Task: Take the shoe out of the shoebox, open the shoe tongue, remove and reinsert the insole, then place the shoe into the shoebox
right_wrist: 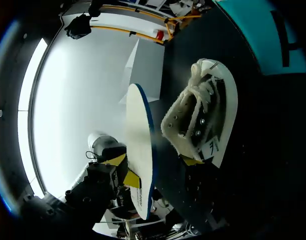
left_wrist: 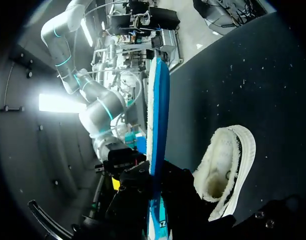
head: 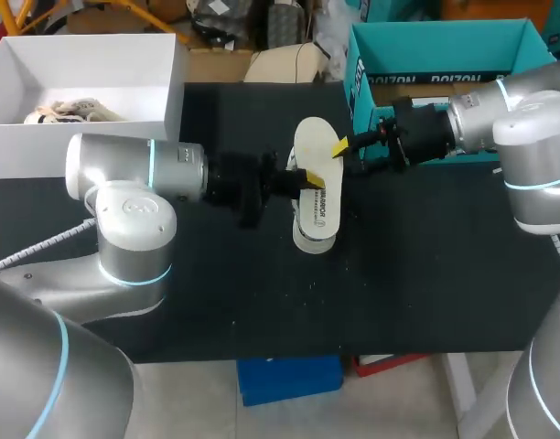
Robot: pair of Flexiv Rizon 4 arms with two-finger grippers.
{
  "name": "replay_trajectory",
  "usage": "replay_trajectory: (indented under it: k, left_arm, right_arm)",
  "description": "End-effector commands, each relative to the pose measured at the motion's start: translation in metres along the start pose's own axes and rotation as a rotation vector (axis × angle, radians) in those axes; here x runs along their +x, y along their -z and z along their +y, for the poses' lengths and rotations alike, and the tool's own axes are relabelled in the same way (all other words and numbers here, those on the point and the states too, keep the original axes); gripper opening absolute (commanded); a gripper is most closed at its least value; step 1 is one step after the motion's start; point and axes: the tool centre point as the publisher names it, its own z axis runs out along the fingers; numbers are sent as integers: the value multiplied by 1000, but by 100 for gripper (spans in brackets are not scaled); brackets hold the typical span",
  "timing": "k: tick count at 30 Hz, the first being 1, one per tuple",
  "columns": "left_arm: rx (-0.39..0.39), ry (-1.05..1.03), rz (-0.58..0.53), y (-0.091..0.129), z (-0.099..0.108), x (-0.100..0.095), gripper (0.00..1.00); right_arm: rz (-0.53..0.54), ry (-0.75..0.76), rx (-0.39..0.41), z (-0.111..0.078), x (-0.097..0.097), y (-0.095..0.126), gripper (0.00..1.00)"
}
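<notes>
A white insole [head: 317,160] with a blue underside hangs flat over the middle of the black table [head: 426,265]. My left gripper [head: 299,180] comes in from the left and is shut on the insole's [left_wrist: 158,115] edge. From the right, my right gripper [head: 342,146] stands at the insole's far edge with its fingers apart. One yellow fingertip [head: 339,146] rests at that edge. The white lace-up shoe [right_wrist: 200,120] stands upright on the table under the insole [right_wrist: 139,150]. Its fleecy opening [left_wrist: 220,167] shows beside my left gripper.
A teal shoebox [head: 426,57] stands open at the back right, just behind my right arm. At the back left is an open white box [head: 88,64] with another white shoe [head: 74,110] inside.
</notes>
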Motion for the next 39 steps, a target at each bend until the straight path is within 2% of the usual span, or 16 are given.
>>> replay_trajectory:
  k: [1,4,7,11,14,35,39]
  left_arm:
    - [39,50,198,21,-16,5,0]
    - [81,83,287,24,-29,16,0]
    - [118,110,333,28,-40,23,0]
    - [148,136,376,31,-52,30,0]
    - [212,67,451,30,-61,31,0]
    - [212,67,451,30,-61,31,0]
    - [274,182,243,27,-65,30,0]
  right_arm:
    - [-153,2,-4,-11,3,27,100]
    - [-217,5,-27,-14,-1,39,100]
    - [-327,40,-41,-18,-3,51,100]
    - [-416,78,-79,-20,-3,64,100]
    - [-417,82,-79,-20,-2,67,100]
    - [-417,82,-79,-20,-2,67,100]
    - [-420,186,-56,-22,3,58,100]
